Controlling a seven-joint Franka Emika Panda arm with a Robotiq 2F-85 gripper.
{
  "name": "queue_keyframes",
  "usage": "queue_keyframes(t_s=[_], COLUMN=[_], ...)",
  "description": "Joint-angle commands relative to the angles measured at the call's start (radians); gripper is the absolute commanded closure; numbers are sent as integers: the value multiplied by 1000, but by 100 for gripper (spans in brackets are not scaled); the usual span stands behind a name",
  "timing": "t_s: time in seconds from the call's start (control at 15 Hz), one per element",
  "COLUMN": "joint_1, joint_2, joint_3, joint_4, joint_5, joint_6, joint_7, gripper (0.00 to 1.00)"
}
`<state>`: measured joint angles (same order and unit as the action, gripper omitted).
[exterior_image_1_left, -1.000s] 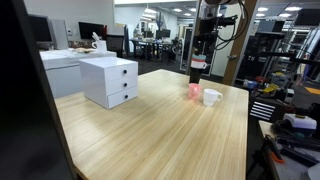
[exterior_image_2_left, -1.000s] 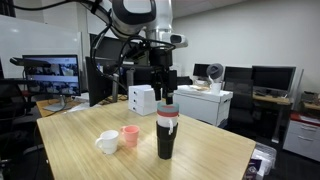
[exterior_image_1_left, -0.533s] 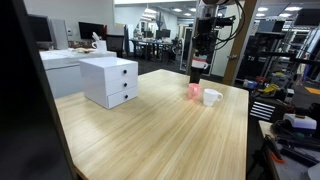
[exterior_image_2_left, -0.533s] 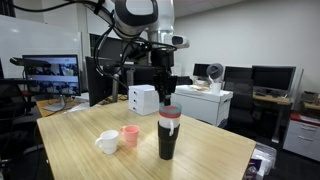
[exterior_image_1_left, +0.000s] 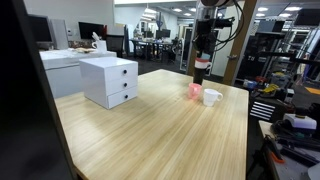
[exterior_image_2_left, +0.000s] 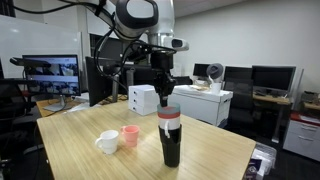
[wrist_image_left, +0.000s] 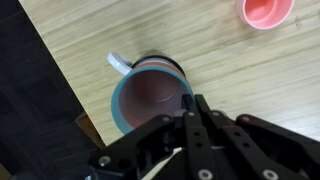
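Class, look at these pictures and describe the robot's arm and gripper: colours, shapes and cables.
The arm is built of rounded white segments with dark joint caps. Black cables loop beside it. The gripper is black and boxy, with slim black fingers.

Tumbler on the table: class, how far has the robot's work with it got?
Done: the gripper sits at the rim of the tumbler, jaws shut. In hand: perhaps a pinch on that rim; unclear. Left: the tumbler stands on the table, not lifted; pink cup and white mug stand apart.
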<state>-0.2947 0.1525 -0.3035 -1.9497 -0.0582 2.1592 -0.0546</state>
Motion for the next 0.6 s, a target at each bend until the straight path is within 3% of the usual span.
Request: queue_keyframes(t_s=[0.0, 0.53], joint_1=[6, 34], joint_2=[1, -22], joint_3=[15, 43], joint_4=[23, 105], joint_5=[-12, -74], joint_6=[-67, -182], joint_7=[4, -16], gripper=[94, 94])
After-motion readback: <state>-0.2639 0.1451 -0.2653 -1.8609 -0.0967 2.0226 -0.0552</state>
